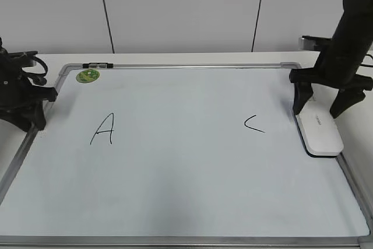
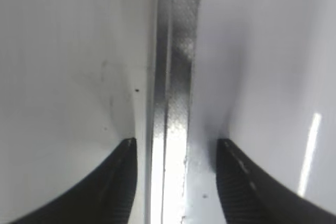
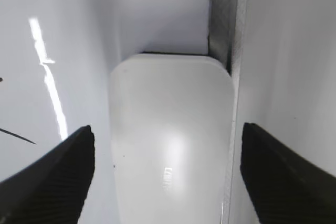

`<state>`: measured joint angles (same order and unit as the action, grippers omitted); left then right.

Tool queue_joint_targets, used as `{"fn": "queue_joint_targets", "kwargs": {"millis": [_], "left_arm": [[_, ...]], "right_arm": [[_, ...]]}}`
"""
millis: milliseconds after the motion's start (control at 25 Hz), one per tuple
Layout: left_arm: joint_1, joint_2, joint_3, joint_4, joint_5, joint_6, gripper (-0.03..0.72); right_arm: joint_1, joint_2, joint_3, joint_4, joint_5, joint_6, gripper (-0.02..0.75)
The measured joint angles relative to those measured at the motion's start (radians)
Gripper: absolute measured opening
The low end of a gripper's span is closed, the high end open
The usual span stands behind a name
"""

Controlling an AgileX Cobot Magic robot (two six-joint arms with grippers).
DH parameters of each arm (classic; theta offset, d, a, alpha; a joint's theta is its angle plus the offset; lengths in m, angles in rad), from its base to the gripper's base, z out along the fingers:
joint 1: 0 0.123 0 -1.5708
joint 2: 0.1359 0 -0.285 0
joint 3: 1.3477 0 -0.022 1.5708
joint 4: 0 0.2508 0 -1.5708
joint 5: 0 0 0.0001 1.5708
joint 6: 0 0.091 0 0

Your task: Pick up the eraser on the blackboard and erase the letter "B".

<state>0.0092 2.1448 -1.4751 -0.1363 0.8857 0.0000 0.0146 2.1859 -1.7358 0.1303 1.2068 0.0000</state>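
The white eraser [image 1: 319,132] lies flat on the blackboard [image 1: 186,167] at its right edge, against the grey frame. It fills the middle of the right wrist view [image 3: 173,140]. My right gripper [image 1: 322,108] is open, its fingers [image 3: 167,132] straddling the eraser's far end without touching it. My left gripper [image 1: 39,109] is open over the board's left frame rail [image 2: 170,103], holding nothing [image 2: 176,142]. A handwritten "A" [image 1: 103,129] and "C" [image 1: 254,123] show on the board. No letter "B" is visible between them.
A round green sticker [image 1: 88,76] sits at the board's far left corner. The board lies on a white table [image 1: 361,91] before a white panelled wall. The metal frame [image 3: 226,19] runs right beside the eraser.
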Motion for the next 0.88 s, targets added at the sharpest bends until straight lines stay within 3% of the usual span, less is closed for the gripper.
{"fn": "queue_joint_targets", "kwargs": {"millis": [120, 280, 680, 880], "left_arm": [[-0.004, -0.029, 0.002, -0.003, 0.028, 0.0, 0.445], [-0.006, -0.073, 0.002, -0.001, 0.048, 0.0, 0.505], [-0.006, -0.205, 0.002, 0.025, 0.106, 0.0, 0.523], [-0.016, -0.378, 0.067, 0.056, 0.083, 0.0, 0.524]], "right_arm": [[0.0, -0.035, -0.021, -0.007, 0.002, 0.0, 0.647], [0.0, -0.064, -0.023, -0.025, 0.006, 0.03, 0.646], [0.013, -0.159, -0.016, -0.054, 0.01, 0.09, 0.557], [0.104, -0.31, 0.088, -0.162, 0.01, 0.16, 0.542]]}}
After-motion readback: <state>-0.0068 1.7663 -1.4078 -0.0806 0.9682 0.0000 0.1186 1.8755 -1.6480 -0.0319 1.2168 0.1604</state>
